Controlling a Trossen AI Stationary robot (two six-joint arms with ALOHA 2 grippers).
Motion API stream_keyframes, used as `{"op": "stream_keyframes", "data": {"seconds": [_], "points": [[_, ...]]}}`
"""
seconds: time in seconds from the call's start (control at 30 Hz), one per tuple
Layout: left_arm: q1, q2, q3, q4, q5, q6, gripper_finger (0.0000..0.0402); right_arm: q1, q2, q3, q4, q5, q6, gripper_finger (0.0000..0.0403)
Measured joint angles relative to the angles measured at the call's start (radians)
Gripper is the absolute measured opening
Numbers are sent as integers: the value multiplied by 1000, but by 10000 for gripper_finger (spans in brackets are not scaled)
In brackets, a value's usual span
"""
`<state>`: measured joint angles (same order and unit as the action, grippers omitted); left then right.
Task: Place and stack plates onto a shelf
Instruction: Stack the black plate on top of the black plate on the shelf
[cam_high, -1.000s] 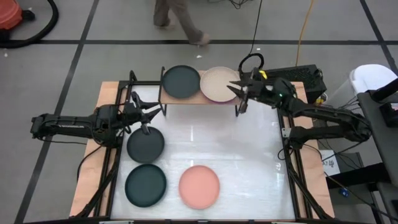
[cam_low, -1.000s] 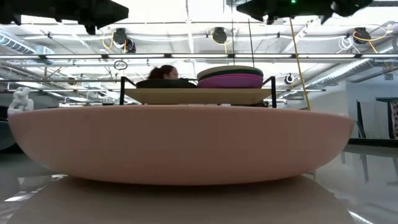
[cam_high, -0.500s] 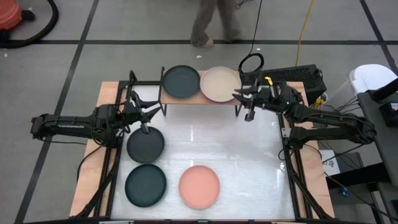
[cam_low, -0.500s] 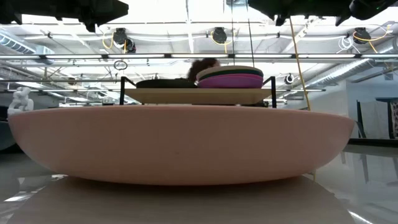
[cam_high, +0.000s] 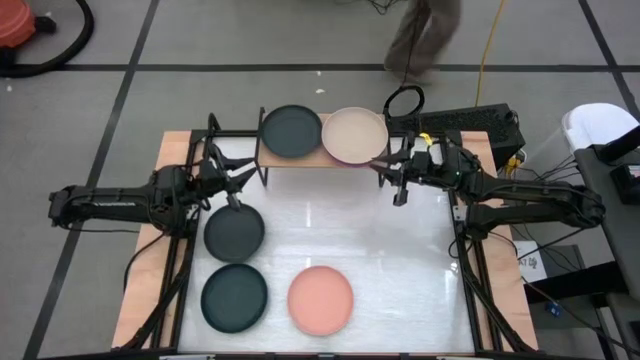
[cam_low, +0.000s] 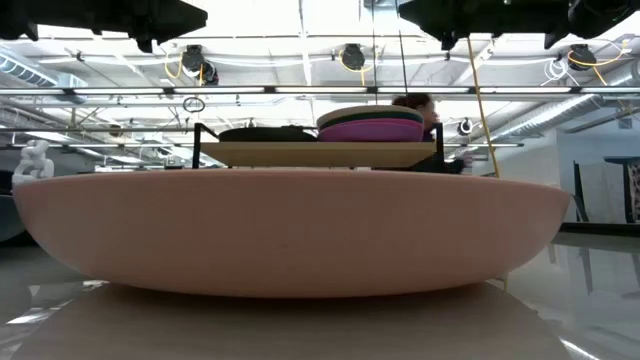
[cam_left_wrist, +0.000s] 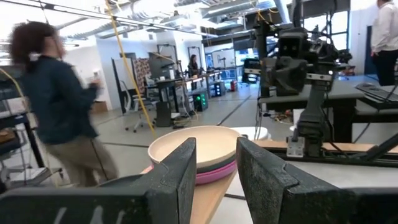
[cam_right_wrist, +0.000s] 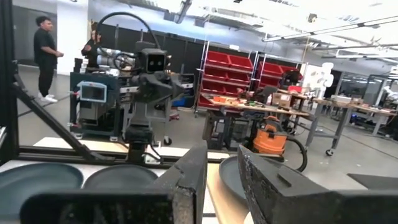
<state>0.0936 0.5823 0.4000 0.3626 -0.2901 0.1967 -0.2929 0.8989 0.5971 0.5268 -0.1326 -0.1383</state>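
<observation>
The shelf (cam_high: 318, 160) stands at the table's far edge. On it lie a dark plate (cam_high: 291, 131) and, to its right, a stack with the beige plate (cam_high: 354, 135) on top of a dark one and a magenta one. A dark grey plate (cam_high: 233, 231), a dark teal plate (cam_high: 234, 297) and the salmon pink plate (cam_high: 320, 299) lie flat on the table. My right gripper (cam_high: 393, 178) is open and empty, just off the shelf's right near corner. My left gripper (cam_high: 232, 186) is open and empty above the dark grey plate's far rim, left of the shelf.
The salmon pink plate (cam_low: 290, 230) fills the low view's foreground. Black frame rails run along the table's left and right sides. The shelf's black legs (cam_high: 381, 176) stand close to my right gripper. A person (cam_high: 420, 40) walks on the floor beyond the table's far edge.
My right gripper has drawn back from over the beige plate toward the table's near and right side, and stays open. The beige plate stays on its stack. The person behind the table has walked from left to right.
</observation>
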Motion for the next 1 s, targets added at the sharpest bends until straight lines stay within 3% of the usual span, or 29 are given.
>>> {"op": "stream_keyframes", "data": {"seconds": [0.23, 0.43, 0.63, 0.83, 1.0], "points": [[39, 0, 76, -76, 13, 0, 120, 25, 0, -30, 0, 1, 0, 75], [67, 32, 275, -398, 31, -39, 120, 52, 0, -62, 1, 1, 0, 75], [71, 149, 446, -702, 35, -136, 120, 62, 0, -99, 45, 1, -3, 75], [72, 297, 540, -966, 145, -242, 120, 62, -3, -99, 49, 1, 9, 75], [71, 410, 547, -1097, 285, -278, 120, 62, -3, -99, 37, 1, 24, 75]]}}
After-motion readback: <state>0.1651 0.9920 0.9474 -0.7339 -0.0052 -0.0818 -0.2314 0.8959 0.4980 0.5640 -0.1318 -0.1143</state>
